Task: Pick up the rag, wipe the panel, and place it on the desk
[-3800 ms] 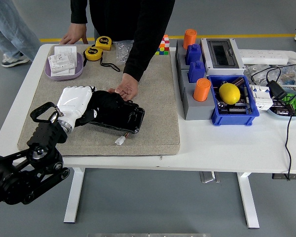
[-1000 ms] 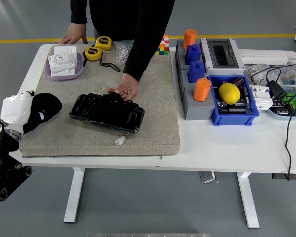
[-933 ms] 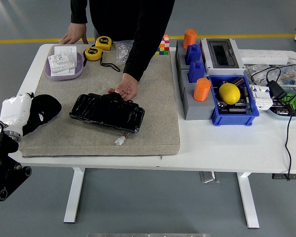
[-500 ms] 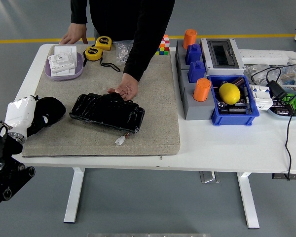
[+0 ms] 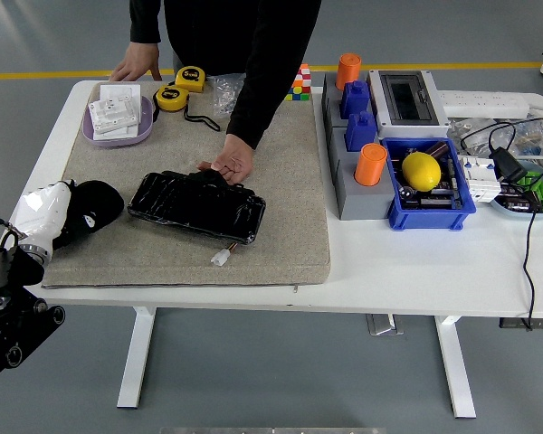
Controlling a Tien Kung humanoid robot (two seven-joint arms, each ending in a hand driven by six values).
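White desk [image 5: 416, 271] is seen from above, with a grey felt mat [image 5: 290, 194] spread over its left half. On the mat lies a glossy black panel [image 5: 197, 204], steadied at its far edge by a person's hand [image 5: 231, 163]; the person's other hand [image 5: 134, 69] is rested on the far edge of the desk.

At the mat's left end, the black rag [image 5: 89, 204] is being released by the robot's left hand [image 5: 43, 213]. The rag is clear of the panel, down on the mat's left end. The wiping appears to be done; the rag is already set down, and the left hand is opening to release it. The right hand is not in view.

A blue bin [image 5: 427, 201] holds a lemon [image 5: 421, 170] and small parts. A purple tray [image 5: 118, 129] holds white packets [image 5: 113, 110]. A green tray [image 5: 529, 199] at the right edge holds small items that cannot be made out.
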